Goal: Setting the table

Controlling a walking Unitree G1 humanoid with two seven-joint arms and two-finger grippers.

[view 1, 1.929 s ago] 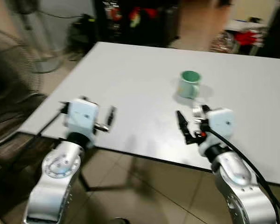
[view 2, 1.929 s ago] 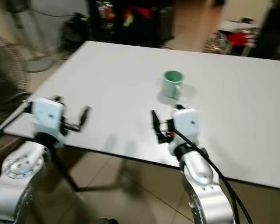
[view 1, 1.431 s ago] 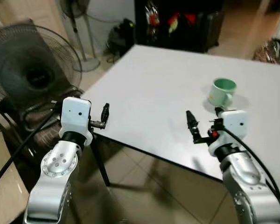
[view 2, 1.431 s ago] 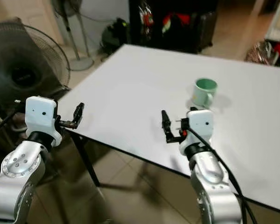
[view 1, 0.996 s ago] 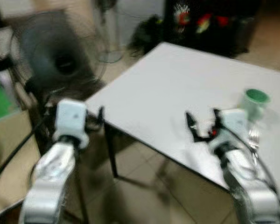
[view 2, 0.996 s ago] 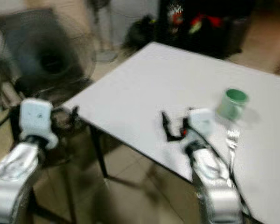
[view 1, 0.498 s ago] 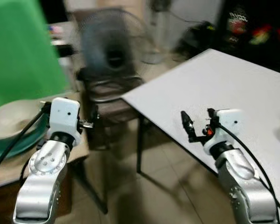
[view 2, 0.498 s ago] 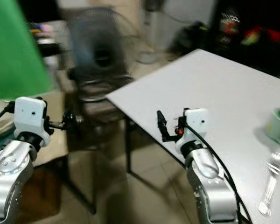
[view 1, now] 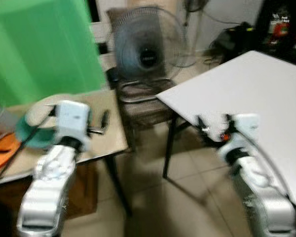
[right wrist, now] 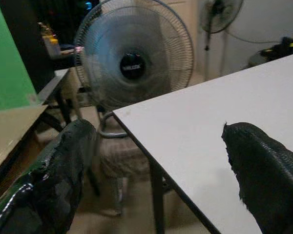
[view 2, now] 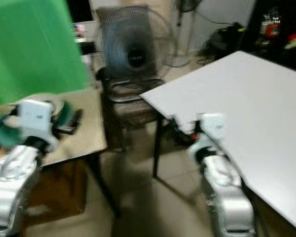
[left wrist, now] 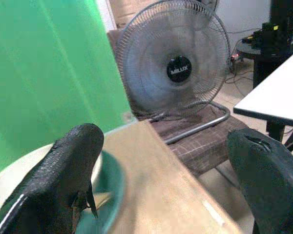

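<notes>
A cream bowl (view 1: 42,104) rests on a teal plate (view 1: 27,133) on a tan side table (view 1: 111,140) at the left. My left gripper (view 1: 102,123) hovers open over that table, just right of the dishes, holding nothing. In the left wrist view the teal plate (left wrist: 110,183) and cream bowl (left wrist: 14,170) lie beside one finger (left wrist: 63,180). The white dining table (view 1: 266,84) stretches to the right. My right gripper (view 1: 212,129) is open and empty at its near corner; the right wrist view looks over the white table (right wrist: 205,122).
A fan (view 1: 147,47) sits on a brown chair (view 1: 148,106) between the two tables. A green screen (view 1: 44,49) rises behind the side table, and something orange (view 1: 2,148) lies at its left end. Tiled floor (view 1: 187,197) lies between the tables. The picture is blurred.
The whole view has swung left: the mug and fork have left the picture, and the side table with dishes, the green screen and the fan have come in. Both grippers stay open.
</notes>
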